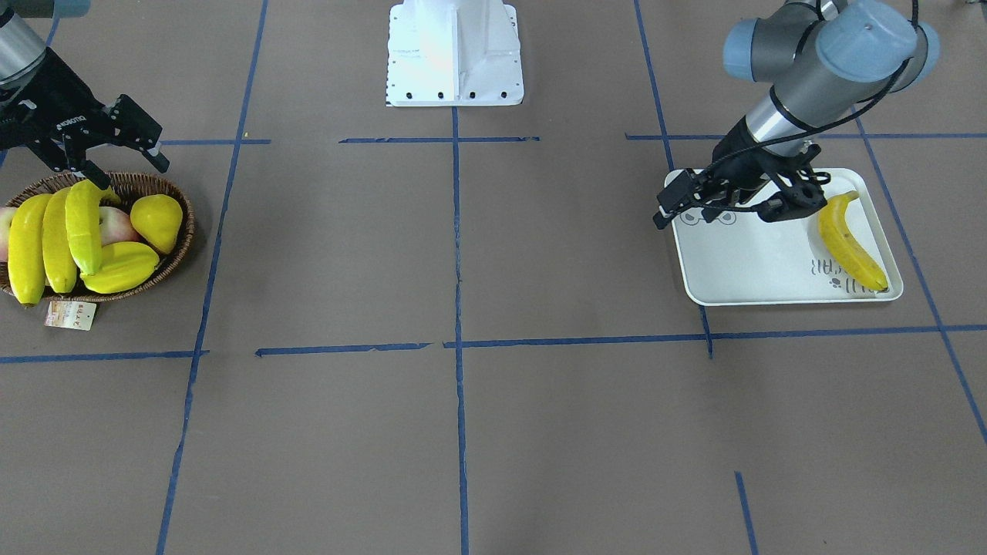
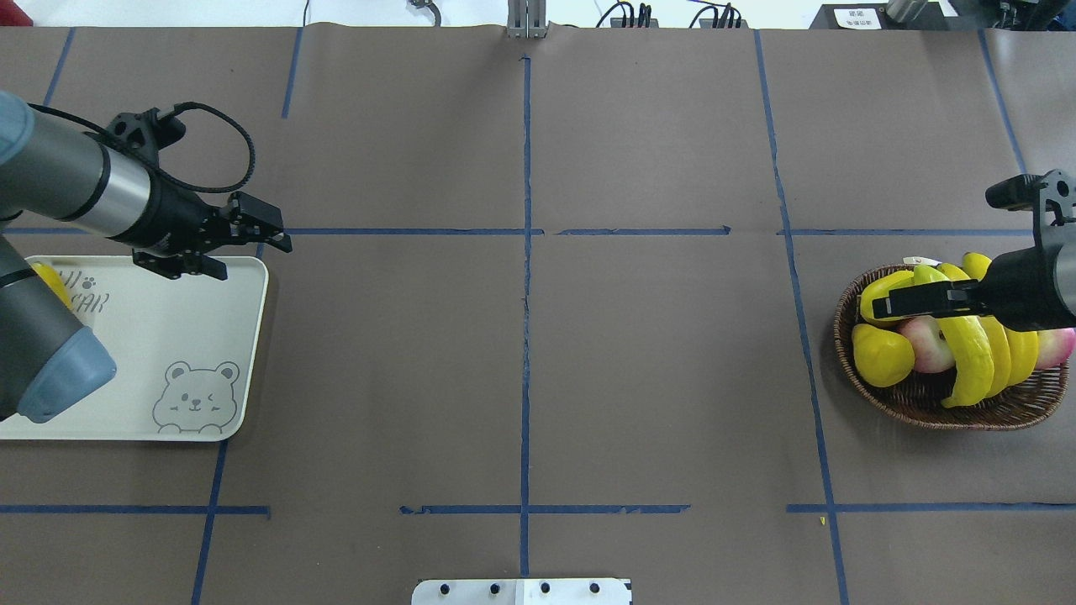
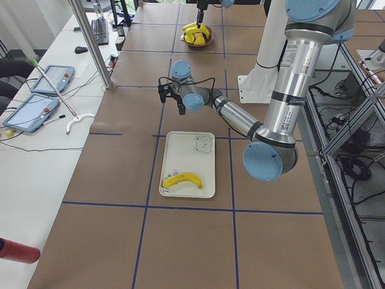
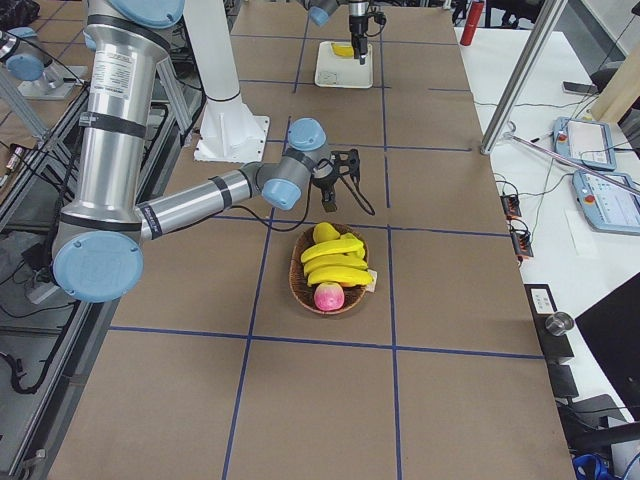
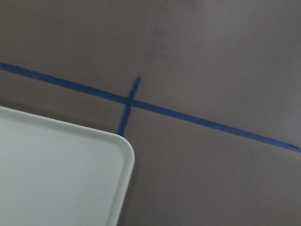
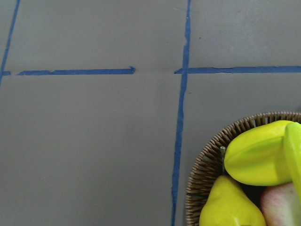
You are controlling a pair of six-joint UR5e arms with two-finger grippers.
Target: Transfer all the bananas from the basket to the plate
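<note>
Three yellow bananas [image 1: 58, 239] lie side by side in the brown wicker basket [image 1: 182, 245] at the table's right end; they also show in the overhead view [image 2: 975, 357]. A fourth banana [image 1: 848, 243] lies on the pale bear-print plate [image 1: 756, 266] at the left end. My right gripper [image 1: 131, 173] is open and empty above the basket, one fingertip close over a banana's tip. My left gripper [image 2: 256, 260] is open and empty, hovering over the plate's [image 2: 168, 336] far right corner, apart from the banana there.
The basket also holds a yellow starfruit [image 1: 119, 266], a yellow pear [image 1: 158, 220] and pink apples [image 1: 116, 223]. A paper tag [image 1: 71, 314] lies by the basket. The white robot base [image 1: 455, 54] stands at the middle. Blue tape lines cross the brown table.
</note>
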